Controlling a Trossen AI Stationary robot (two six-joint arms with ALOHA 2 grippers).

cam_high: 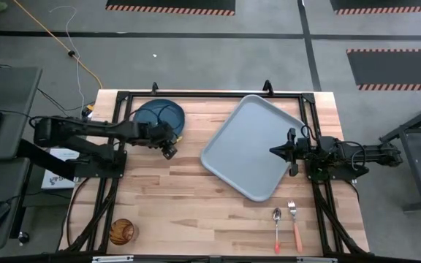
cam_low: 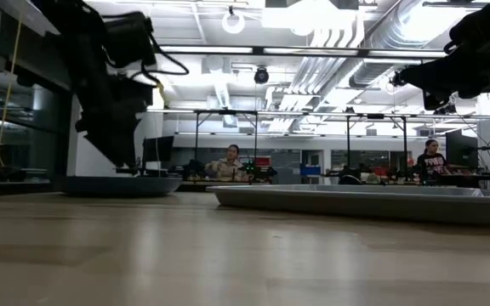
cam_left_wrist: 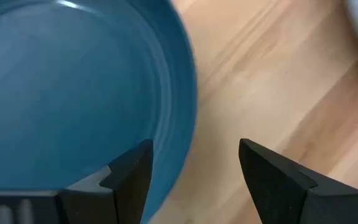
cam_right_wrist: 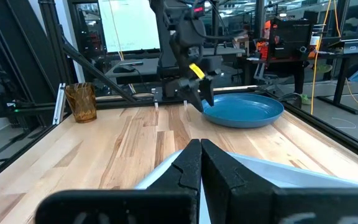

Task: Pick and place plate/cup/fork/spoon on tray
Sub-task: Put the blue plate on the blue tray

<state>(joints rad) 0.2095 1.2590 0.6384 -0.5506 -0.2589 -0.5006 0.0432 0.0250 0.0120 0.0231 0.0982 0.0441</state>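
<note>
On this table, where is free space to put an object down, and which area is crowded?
The tray is bare inside. Bare wood lies between the cup and the spoon, and between plate and tray. It is crowded at the plate's rim, where the open left gripper straddles it, and at the tray's edge by the right gripper.

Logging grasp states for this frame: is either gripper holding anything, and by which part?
Nothing is held. The left gripper is open, its fingers straddling the plate rim without closing. The right gripper is shut, empty, above the tray.
</note>
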